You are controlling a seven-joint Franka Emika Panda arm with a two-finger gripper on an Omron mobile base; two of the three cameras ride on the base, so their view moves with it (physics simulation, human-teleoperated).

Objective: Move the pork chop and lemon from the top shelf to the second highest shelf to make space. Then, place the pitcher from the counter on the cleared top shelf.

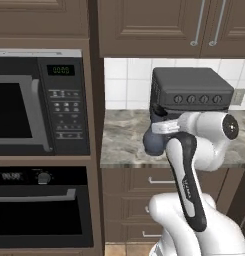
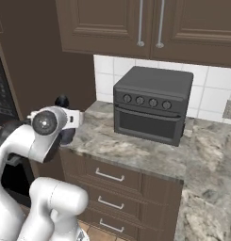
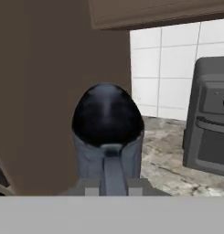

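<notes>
on pitcher step now. gripper (image 3: 112,191) clamped narrow on handle of pitcher (image 3: 107,132), which sits on counter (image 2: 136,150) by brown side panel, left of toaster oven (image 2: 152,104). next, probably: lift straight, carry to fridge top shelf w/o tipping.

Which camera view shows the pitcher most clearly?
The hand view: the pitcher stands close and central, its dark mouth, neck and handle visible. The left base view shows its rounded belly on the counter, partly behind the arm. The right base view shows little beyond its top.
</notes>
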